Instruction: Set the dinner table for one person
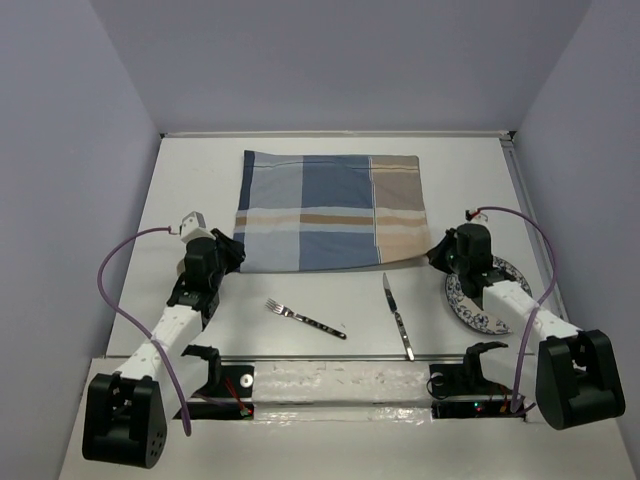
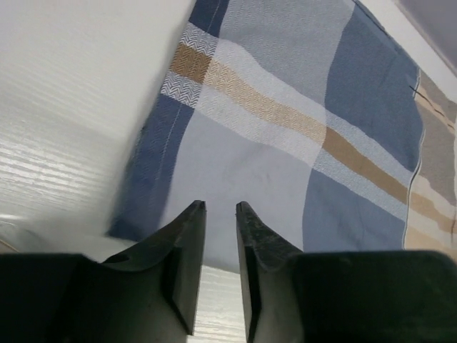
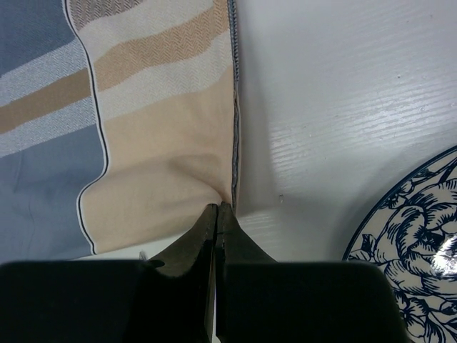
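Note:
The blue-and-tan plaid placemat lies flat on the white dinner table, toward the back. My left gripper is open at the placemat's near left corner; in the left wrist view its jaws stand a little apart over the cloth, holding nothing. My right gripper is shut on the placemat's near right corner; in the right wrist view the tan cloth puckers at the closed tips. A fork and a knife lie on the table in front of the placemat.
A blue-and-white floral plate sits at the near right, partly under my right arm, and shows in the right wrist view. Pale lavender walls enclose the table. A mounting rail runs along the near edge.

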Controlling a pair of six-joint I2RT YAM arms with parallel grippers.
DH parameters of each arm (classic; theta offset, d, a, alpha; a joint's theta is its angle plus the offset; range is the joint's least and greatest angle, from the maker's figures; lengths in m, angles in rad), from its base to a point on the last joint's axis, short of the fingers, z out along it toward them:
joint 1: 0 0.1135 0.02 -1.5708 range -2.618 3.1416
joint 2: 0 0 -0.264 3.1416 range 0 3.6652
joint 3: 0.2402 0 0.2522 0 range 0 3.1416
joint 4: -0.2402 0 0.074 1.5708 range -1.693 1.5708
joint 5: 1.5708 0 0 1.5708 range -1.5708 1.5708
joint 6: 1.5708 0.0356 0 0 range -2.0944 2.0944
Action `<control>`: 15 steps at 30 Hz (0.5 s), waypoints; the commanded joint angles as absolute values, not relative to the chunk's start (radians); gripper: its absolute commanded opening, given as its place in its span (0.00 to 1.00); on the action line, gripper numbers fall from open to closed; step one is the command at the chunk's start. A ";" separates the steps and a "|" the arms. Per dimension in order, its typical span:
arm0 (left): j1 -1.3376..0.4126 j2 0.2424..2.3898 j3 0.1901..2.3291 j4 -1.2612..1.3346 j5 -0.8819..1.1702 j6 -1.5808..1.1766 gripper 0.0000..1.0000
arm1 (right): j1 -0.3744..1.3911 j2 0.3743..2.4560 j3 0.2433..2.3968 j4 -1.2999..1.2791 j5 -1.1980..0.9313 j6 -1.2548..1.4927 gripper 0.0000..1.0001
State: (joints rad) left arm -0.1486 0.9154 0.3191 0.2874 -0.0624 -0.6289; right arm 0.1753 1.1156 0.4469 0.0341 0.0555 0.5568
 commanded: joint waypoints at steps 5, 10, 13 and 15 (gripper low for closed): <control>-0.198 0.847 0.357 0.290 -0.089 -0.612 0.49 | 0.170 1.048 0.489 -0.020 0.067 0.551 0.17; -0.232 0.812 0.416 0.282 -0.063 -0.606 0.53 | 0.170 1.005 0.520 -0.069 0.080 0.534 0.27; -0.296 0.801 0.521 0.256 -0.058 -0.585 0.53 | 0.170 0.967 0.560 -0.116 0.071 0.528 0.38; -0.357 0.785 0.595 0.221 -0.066 -0.557 0.52 | 0.170 0.940 0.575 -0.149 0.086 0.522 0.39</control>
State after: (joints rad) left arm -0.2775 0.8303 0.4366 0.2211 -0.0643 -0.6125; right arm 0.1753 1.0000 0.4957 -0.0986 0.0612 0.5430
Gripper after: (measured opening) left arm 0.527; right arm 0.375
